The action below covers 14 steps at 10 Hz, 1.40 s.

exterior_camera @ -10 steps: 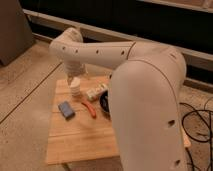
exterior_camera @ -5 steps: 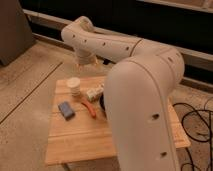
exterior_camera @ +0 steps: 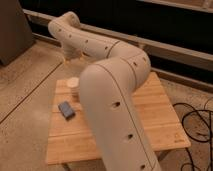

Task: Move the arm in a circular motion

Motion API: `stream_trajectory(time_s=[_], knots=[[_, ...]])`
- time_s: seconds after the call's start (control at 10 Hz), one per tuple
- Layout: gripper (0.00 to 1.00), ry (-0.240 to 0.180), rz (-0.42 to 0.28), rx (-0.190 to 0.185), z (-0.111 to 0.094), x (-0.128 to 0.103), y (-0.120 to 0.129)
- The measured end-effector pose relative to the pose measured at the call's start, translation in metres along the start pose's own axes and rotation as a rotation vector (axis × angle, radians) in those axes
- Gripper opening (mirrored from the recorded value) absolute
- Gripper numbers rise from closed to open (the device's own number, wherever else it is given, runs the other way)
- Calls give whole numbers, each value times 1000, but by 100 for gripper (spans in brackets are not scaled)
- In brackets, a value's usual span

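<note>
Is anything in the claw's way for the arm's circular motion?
Nothing visible does. The arm's claw hangs past the table's far left corner; the pale cup and blue block sit on the table, apart from it.

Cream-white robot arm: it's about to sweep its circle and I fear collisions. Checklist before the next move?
1. Cream-white tubular arm: its gripper hangs beyond the light wooden table at the far-left corner: ok.
2. Small cream cup upright, clearance from arm: cannot tell.
3. Blue-grey flat block apart from arm: ok.
4. Black floor cables right of table, away from arm: ok.
5. Gripper empty: ok.
</note>
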Motion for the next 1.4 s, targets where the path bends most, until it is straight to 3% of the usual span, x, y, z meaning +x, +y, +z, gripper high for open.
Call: stream_trajectory(time_s=[0.2,0.3,0.4,0.6,0.8,1.0,1.2,1.4], knots=[[65,-16,-63,-54,-4,6,49],[65,-25,-96,-60,-8,16,68],[65,-35,-134,-46,-13,32,79],[65,-50,-191,16,-27,72,82],[65,-52,-185,124,-42,119,51],[65,-41,-106,181,-52,149,14],[65,-28,13,216,-65,167,-32],[65,-17,121,232,-75,167,-75]])
